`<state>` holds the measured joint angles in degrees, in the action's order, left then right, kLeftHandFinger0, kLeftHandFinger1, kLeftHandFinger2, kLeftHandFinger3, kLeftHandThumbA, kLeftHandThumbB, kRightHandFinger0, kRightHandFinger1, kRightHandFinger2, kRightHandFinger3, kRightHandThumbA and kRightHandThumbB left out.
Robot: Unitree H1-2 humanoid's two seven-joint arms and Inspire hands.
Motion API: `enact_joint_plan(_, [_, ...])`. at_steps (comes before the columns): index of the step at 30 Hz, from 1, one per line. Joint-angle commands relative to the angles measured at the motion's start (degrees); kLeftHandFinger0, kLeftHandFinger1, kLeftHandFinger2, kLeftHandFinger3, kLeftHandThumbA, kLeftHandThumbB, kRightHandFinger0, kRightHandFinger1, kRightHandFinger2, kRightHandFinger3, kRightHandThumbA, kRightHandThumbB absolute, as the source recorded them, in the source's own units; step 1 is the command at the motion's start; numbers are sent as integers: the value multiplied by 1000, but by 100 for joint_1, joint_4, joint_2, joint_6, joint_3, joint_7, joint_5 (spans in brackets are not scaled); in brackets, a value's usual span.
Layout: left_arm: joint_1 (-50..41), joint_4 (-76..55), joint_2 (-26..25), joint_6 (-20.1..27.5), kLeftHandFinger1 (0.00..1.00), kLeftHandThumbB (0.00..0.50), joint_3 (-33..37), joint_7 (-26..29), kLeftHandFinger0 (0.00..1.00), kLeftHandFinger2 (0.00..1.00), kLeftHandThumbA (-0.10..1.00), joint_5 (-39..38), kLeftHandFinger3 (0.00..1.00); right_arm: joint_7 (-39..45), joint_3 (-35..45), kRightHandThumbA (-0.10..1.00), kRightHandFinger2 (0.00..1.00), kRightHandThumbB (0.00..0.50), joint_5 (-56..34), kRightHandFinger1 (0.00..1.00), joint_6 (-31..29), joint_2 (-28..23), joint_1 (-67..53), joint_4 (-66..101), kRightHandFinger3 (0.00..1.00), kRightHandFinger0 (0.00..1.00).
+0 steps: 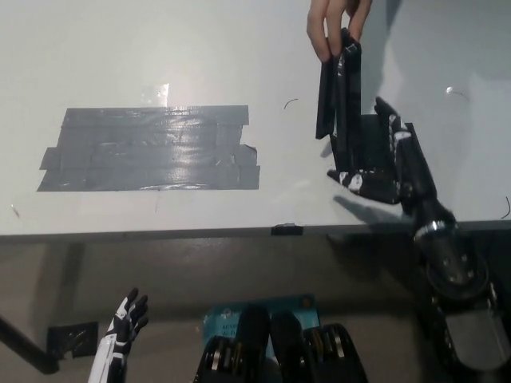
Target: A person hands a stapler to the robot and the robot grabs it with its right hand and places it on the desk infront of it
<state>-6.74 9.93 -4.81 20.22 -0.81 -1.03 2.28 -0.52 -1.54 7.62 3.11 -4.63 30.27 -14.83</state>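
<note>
At the far right of the desk point(120, 48), a person's hand point(335, 24) holds a black stapler point(337, 92) hanging down over the black tape square point(369, 144), filling the space just left of the robot's right hand point(395, 163), whose spread fingers reach up beside it. The desk's left and middle lie flat and open, bearing only a grey tape patch point(152, 150). The left hand point(120, 335) hangs below the near edge, well apart.

The black stapler point(337, 96) hangs upright, opened, pinched at its top above the desk.
</note>
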Motion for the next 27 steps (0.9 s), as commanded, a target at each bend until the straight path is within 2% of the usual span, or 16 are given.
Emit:
enact_joint_plan(1, [9, -103, -45, 198, 1000, 500, 26, -17, 1000, 1000, 1000, 42, 1000, -149, 61, 1000, 1000, 314, 112, 1000, 109, -83, 608, -121, 1000, 1000])
enact_joint_plan(2, [7, -111, -47, 192, 1000, 500, 30, -21, 1000, 1000, 1000, 44, 1000, -170, 46, 1000, 1000, 340, 155, 1000, 124, -94, 673, -153, 1000, 1000])
enact_joint_plan(5, [4, -98, -49, 221, 1000, 500, 39, -24, 1000, 1000, 1000, 44, 1000, -214, -37, 1000, 1000, 364, 303, 1000, 66, -117, 869, -224, 1000, 1000])
enact_joint_plan(9, [55, -77, -52, 229, 1000, 500, 43, -5, 1000, 1000, 1000, 89, 1000, -217, -85, 1000, 1000, 364, 383, 1000, 109, -109, 1054, -248, 1000, 1000])
enact_joint_plan(16, [52, -104, -44, 175, 1000, 500, 32, -9, 1000, 1000, 1000, 85, 1000, -183, -218, 1000, 1000, 394, 545, 1000, 248, -84, 1277, -188, 1000, 1000])
enact_joint_plan(18, [64, -88, -46, 207, 1000, 500, 25, -7, 1000, 1000, 1000, 81, 1000, -207, -228, 1000, 1000, 392, 562, 1000, 295, -64, 1303, -206, 1000, 1000])
enact_joint_plan(21, [50, -126, -38, 161, 1000, 500, 21, 34, 1000, 1000, 1000, 155, 1000, -238, -224, 1000, 1000, 361, 596, 1000, 392, -17, 1295, -202, 1000, 1000])
enact_joint_plan(27, [74, -98, -47, 186, 1000, 500, 14, 41, 1000, 1000, 1000, 177, 1000, -214, -230, 1000, 1000, 364, 578, 1000, 355, -16, 1321, -364, 1000, 1000])
